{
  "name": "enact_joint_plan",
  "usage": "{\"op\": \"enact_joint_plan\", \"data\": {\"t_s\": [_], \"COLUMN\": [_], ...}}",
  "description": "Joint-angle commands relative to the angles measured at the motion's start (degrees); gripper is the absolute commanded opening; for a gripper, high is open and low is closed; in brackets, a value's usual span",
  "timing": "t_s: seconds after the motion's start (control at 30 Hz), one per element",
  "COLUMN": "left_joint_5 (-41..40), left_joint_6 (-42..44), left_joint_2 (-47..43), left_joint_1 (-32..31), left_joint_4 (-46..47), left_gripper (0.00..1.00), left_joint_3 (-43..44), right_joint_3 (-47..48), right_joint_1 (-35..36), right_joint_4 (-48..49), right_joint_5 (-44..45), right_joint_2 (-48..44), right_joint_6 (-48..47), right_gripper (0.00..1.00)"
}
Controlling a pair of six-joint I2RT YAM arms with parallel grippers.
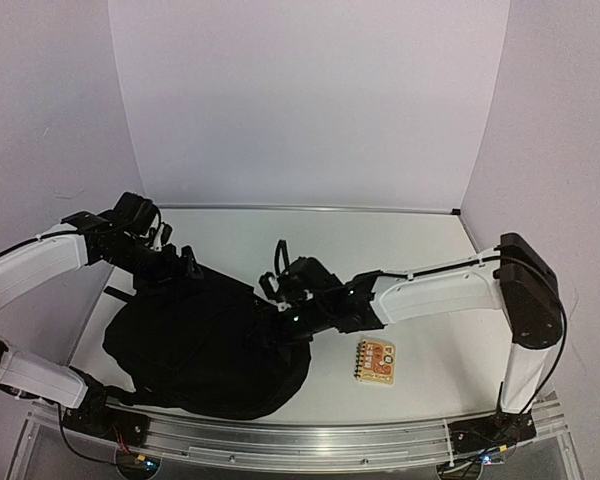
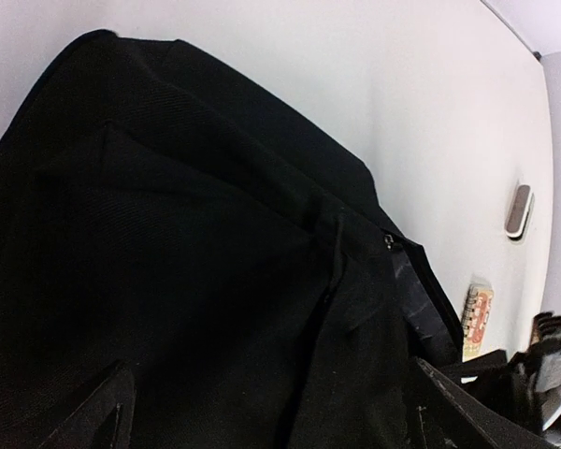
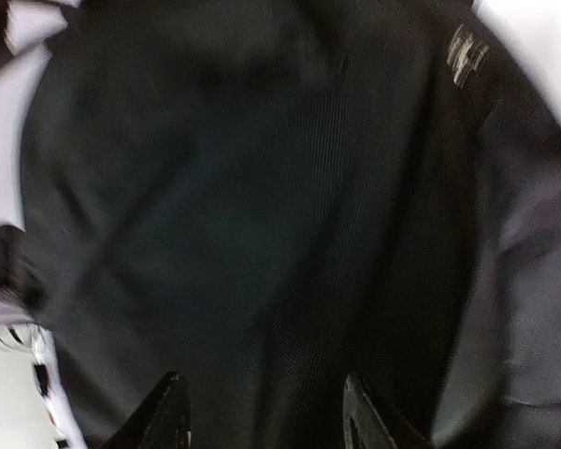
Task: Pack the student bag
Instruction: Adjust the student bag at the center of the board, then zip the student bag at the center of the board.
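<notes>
Looming blurred, indistinct: student bag [image 3: 262, 206]

White table [image 1: 420, 240], plain white walls [image 1: 310, 100], soft even light

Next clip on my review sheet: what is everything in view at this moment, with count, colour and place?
student bag: one, black, lying on the left half of the table
spiral notepad: one, orange and cream cover, on the table right of the bag, apart from it
small oblong item: one, grey with a pale rim, on the table beyond the notepad; seen only from the left wrist, too small to name
table: one, white, with pale walls behind
mounting rail: one, silver, along the near edge
left gripper: one, black, open, over the bag's far left part
right gripper: one, black, fingers apart, over the bag's right side
arms: two, white with black joints, reaching in from either side
</notes>
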Motion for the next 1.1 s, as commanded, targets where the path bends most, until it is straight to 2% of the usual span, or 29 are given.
{"op": "enact_joint_plan", "data": {"t_s": [0.0,0.17,0.3,0.5,0.73,1.07], "left_joint_5": [1.31,-7.08,-14.00,-13.80,-14.29,-14.29], "left_joint_6": [4.41,6.59,6.14,5.45,4.24,3.81], "left_joint_2": [2.48,9.59,15.61,19.53,20.62,20.71], "left_joint_1": [-1.52,-5.89,-8.53,-10.38,-10.49,-10.44], "left_joint_4": [3.29,0.13,-2.95,-1.46,-0.54,0.27], "left_gripper": [1.00,1.00,1.00,0.99,0.85,0.83], "left_joint_3": [5.39,10.78,15.10,15.57,12.91,10.84], "right_joint_3": [0.79,3.13,6.94,9.55,11.82,16.24], "right_joint_1": [-3.78,-5.59,-5.84,-6.10,-7.71,-9.26], "right_joint_4": [-0.35,-0.34,-0.38,-0.29,-0.13,1.56], "right_joint_5": [5.39,7.37,6.96,7.22,8.03,5.62], "right_joint_2": [-4.64,-0.50,3.69,8.41,12.96,17.71], "right_joint_6": [1.41,1.83,1.00,0.33,-0.19,-1.82], "right_gripper": [0.53,0.42,0.38,0.35,0.29,0.27]}}
